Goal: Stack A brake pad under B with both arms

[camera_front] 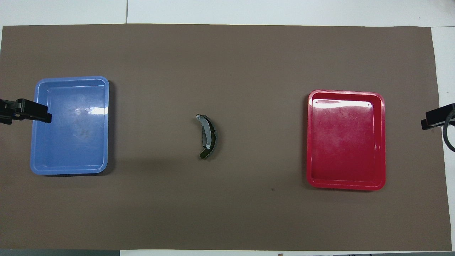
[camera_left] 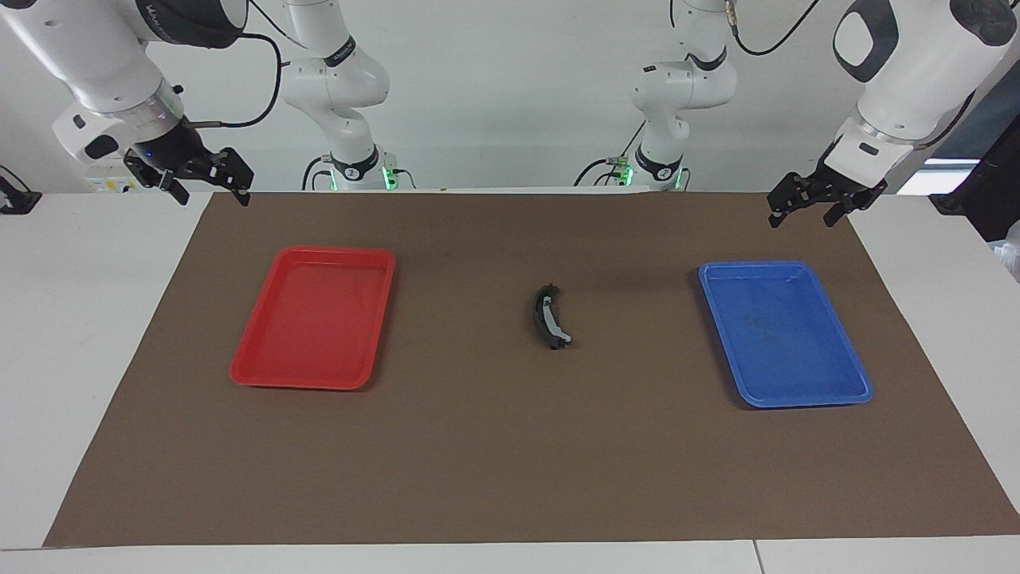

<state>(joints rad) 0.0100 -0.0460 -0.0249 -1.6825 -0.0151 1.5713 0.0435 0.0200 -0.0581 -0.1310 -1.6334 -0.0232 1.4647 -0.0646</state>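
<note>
B (camera_left: 550,316) (camera_front: 207,136), a curved black crescent with a light grey band, lies alone at the middle of the brown mat (camera_left: 510,462). A dark rim with an olive tip (camera_front: 203,153) runs along its outer curve; I cannot tell whether that is the A brake pad lying beneath it. No separate pad shows anywhere. My left gripper (camera_left: 805,207) (camera_front: 26,111) hangs open and empty over the mat's edge beside the blue tray. My right gripper (camera_left: 209,182) (camera_front: 435,119) hangs open and empty over the mat's edge near the red tray.
A blue tray (camera_left: 845,391) (camera_front: 35,142) lies toward the left arm's end and a red tray (camera_left: 263,375) (camera_front: 382,142) toward the right arm's end; nothing lies in either. White table (camera_left: 80,319) borders the mat.
</note>
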